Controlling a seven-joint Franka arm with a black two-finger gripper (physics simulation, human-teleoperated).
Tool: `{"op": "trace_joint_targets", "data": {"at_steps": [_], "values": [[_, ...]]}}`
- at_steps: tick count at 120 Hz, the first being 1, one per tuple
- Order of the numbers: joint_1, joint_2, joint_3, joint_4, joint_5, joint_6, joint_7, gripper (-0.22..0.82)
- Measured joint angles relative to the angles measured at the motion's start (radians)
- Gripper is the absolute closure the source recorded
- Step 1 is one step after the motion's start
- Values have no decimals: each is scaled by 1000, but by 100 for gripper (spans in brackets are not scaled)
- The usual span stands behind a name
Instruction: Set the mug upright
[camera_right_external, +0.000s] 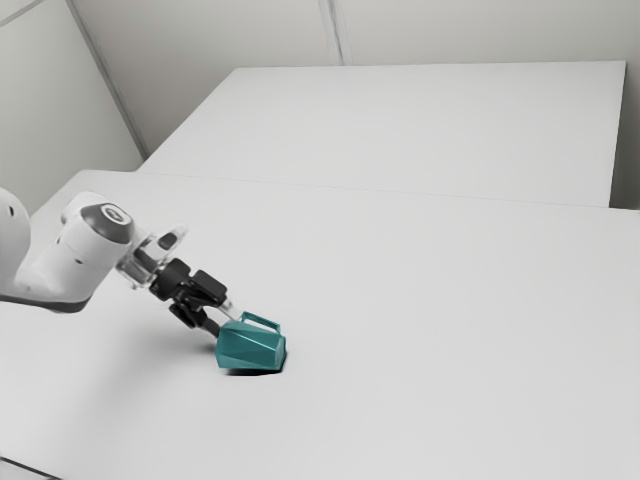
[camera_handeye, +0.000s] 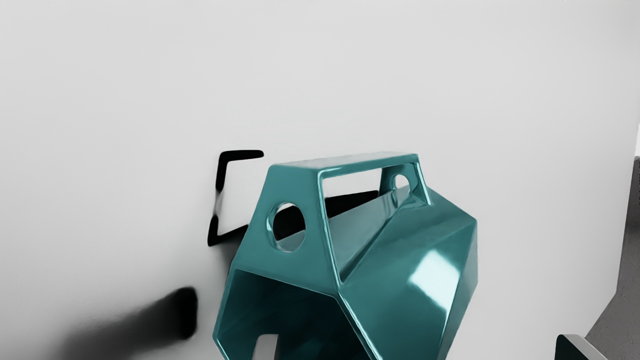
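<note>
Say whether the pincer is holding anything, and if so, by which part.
Nothing held: the pincer is open, one finger at the mouth of the mug, the other standing clear of its side.

Teal faceted mug (camera_right_external: 250, 346) on side, seemingly on table (camera_right_external: 420, 330).

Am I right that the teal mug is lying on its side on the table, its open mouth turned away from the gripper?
No: the wrist view shows the open mouth facing the gripper. The teal mug does lie on its side on the table.
</note>
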Motion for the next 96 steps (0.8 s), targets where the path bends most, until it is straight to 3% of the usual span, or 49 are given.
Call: {"op": "trace_joint_targets", "data": {"at_steps": [39, 72, 96], "values": [[-4, -3, -28, -26, -48, 29, 33, 1], [-9, -8, -32, -25, -32, 37, 46, 50], [-12, -32, -34, -19, -27, 42, 45, 69]]}}
